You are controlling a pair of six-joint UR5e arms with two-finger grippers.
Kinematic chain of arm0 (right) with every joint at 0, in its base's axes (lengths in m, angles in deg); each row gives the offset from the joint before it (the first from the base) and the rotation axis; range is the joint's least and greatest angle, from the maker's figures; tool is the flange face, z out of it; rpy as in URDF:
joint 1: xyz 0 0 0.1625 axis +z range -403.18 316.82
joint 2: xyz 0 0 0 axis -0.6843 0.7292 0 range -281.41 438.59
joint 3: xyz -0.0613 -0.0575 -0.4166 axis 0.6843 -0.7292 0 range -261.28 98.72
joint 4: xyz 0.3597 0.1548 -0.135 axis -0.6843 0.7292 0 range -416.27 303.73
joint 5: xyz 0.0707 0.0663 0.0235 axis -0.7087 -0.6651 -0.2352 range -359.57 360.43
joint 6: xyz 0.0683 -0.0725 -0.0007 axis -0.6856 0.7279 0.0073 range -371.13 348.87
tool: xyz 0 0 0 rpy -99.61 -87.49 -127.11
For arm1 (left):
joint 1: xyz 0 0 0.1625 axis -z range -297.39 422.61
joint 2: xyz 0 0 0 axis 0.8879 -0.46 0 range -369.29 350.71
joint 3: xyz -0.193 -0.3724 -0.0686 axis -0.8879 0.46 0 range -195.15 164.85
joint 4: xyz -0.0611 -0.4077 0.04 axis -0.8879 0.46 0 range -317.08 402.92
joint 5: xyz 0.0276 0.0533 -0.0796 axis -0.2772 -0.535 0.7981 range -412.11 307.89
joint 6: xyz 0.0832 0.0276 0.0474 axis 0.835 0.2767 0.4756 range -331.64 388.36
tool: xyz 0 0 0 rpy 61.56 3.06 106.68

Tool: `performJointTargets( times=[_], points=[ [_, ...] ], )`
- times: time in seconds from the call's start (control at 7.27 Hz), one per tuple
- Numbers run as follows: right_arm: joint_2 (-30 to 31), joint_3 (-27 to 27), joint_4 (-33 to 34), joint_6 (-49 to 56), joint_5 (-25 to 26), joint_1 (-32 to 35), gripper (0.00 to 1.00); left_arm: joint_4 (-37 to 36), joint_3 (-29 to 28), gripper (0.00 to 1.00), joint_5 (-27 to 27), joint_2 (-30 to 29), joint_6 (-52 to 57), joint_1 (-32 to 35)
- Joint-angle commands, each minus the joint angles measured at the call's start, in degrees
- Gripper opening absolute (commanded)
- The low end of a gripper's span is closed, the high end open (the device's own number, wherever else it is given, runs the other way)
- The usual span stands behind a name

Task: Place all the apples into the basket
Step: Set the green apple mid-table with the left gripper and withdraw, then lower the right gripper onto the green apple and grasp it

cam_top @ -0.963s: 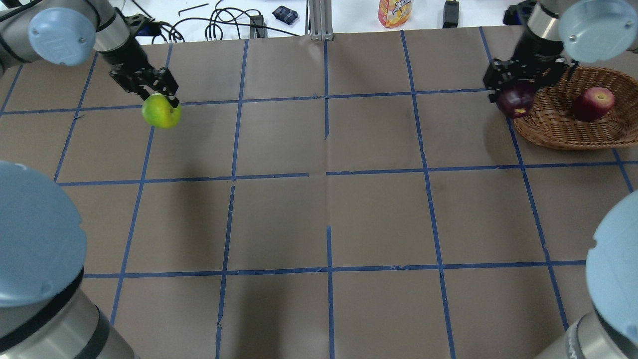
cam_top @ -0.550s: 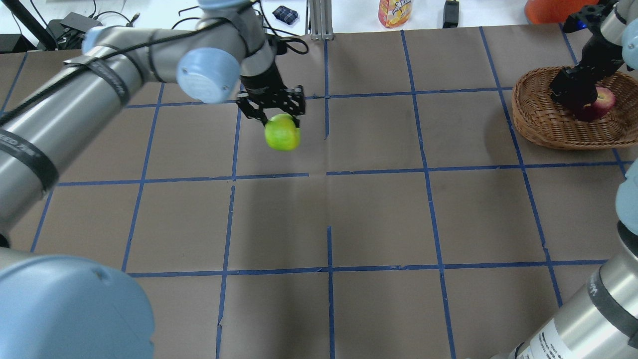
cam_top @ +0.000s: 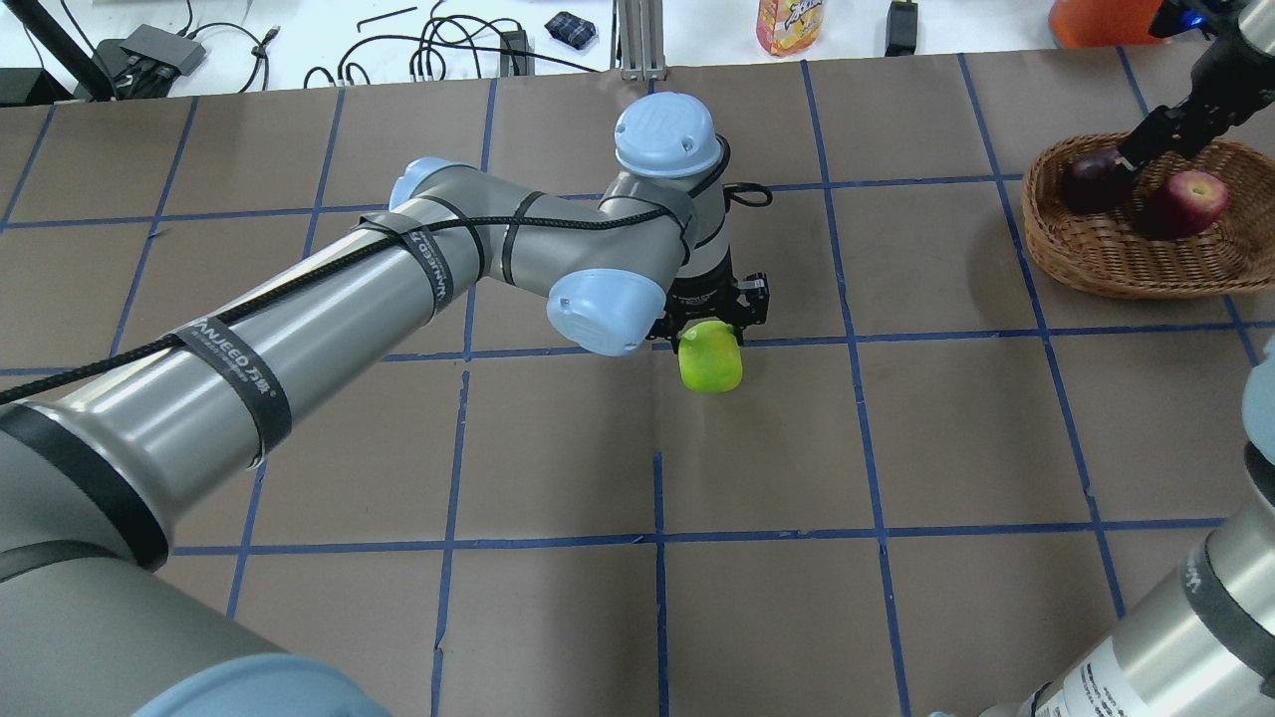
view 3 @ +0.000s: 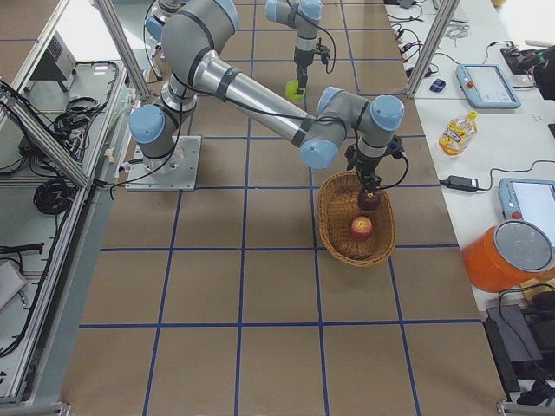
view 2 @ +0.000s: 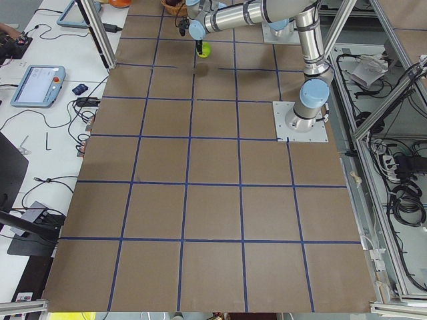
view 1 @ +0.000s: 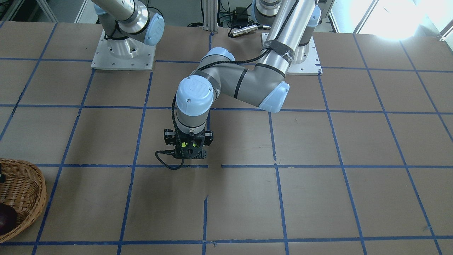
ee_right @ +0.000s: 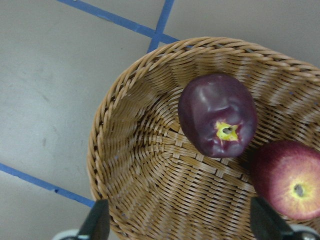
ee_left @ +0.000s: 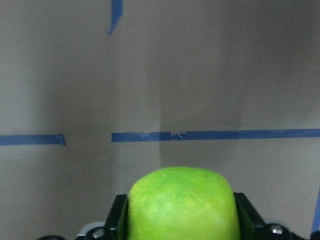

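Observation:
My left gripper is shut on the lime green apple and holds it just above the middle of the table. The apple fills the bottom of the left wrist view between the jaws. The wicker basket stands at the far right and holds the dark maroon apple and the red apple with yellow patches. My right gripper hangs over the basket, open and empty. In the right wrist view both apples lie below it, the maroon one and the red one, inside the basket.
A yellow drink bottle, cables and an orange object lie beyond the table's far edge. Blue tape lines grid the brown table. My left arm stretches across the table's left half.
My left arm has carried the green apple rightward and nearer, to the table's middle. My right gripper has moved rightward and let go of the maroon apple in the basket.

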Motion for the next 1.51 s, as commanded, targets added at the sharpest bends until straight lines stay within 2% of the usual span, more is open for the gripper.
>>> performJointTargets(
  times=[0.0,0.14,0.28,0.55,0.69,0.83,0.96,1.1,1.38],
  points=[
    [0.49,-0.25,-3.37,-2.97,-2.05,3.68,1.00,-6.22,1.71,1.00,-3.28,-0.42,-2.67,0.56],
    [2.57,-0.25,-7.56,-11.08,-2.41,9.27,1.00,-5.63,0.57,1.00,-3.21,1.41,-0.92,-0.57],
    [4.60,0.27,-8.82,-23.26,-2.24,14.98,1.00,-0.66,-2.14,1.00,-2.94,3.34,1.97,-3.01],
    [8.46,4.99,-8.83,-38.70,-3.20,24.23,1.00,16.43,-10.48,1.00,-3.03,8.87,16.06,-10.12],
    [10.92,10.59,-7.44,-43.11,-3.38,28.62,1.00,24.97,-13.04,1.00,-2.85,11.94,24.93,-15.64],
    [11.38,16.82,0.32,-48.46,-3.21,32.32,1.00,32.71,-13.67,1.00,-3.29,15.28,30.76,-20.39],
    [11.56,21.50,10.84,-53.48,-2.25,35.66,1.00,35.66,-13.42,1.00,-7.47,19.05,35.17,-22.27],
    [10.95,21.63,12.16,-56.31,-2.94,37.09,1.00,38.56,-12.46,1.00,-9.25,21.01,35.39,-23.16],
    [11.29,23.12,12.70,-56.17,-1.98,38.15,1.00,37.98,-8.95,1.00,-9.09,22.16,35.65,-23.60]
  ],
)
